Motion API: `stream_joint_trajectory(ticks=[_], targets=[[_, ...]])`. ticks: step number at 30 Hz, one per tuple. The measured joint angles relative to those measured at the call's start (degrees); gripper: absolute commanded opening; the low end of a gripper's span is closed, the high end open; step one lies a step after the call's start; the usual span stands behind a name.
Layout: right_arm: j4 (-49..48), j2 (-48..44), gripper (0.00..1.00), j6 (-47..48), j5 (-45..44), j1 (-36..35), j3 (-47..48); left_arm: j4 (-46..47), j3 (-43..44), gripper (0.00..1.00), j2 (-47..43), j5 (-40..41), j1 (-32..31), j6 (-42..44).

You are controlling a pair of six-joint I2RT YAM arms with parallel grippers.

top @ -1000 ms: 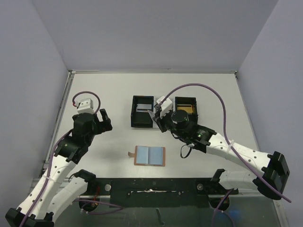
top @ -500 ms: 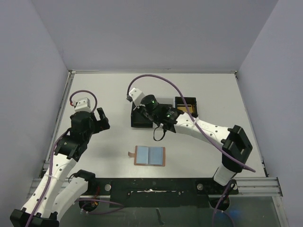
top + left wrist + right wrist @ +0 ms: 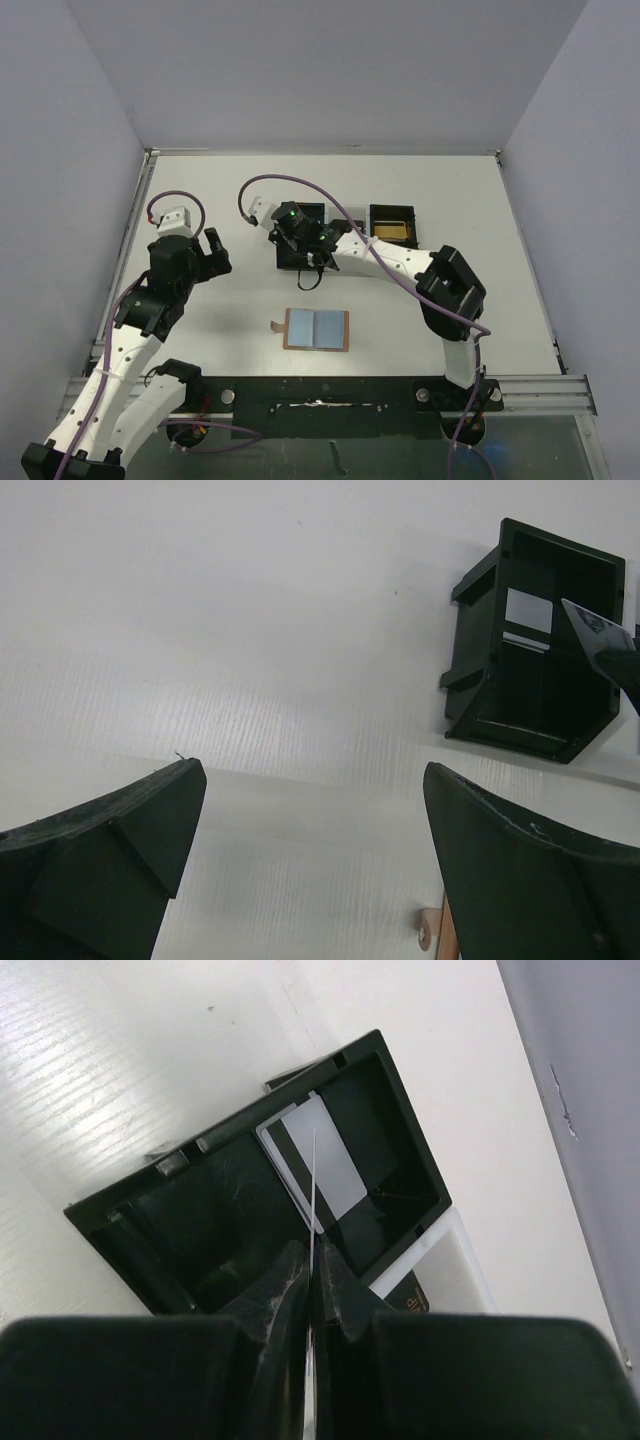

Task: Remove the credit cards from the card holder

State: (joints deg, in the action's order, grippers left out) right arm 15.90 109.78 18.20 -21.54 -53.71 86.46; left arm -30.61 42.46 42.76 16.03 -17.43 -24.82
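White tbl top w/ fine ribbed texture, boxed in on 3 sides by plain pale-lilac walls. Metal rail runs along near edge. Light even, soft shadows.

The card holder is lying open on the table near its front edge. Behind it, the tray is sitting. A flat card is lying in its left compartment and a second card in its right one. The right gripper is hanging over the left compartment, pinching a third card edge-on. The left gripper is hovering well left of the tray.
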Motion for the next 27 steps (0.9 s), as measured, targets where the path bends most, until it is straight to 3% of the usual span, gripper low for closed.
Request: stream_joint_trajectory(ticks=[27], targets=[[-1.05, 12.81, 0.07, 17.64, 3.28, 5.77, 8.85, -0.94, 0.0, 0.91, -7.21, 7.56, 2.93, -1.95]])
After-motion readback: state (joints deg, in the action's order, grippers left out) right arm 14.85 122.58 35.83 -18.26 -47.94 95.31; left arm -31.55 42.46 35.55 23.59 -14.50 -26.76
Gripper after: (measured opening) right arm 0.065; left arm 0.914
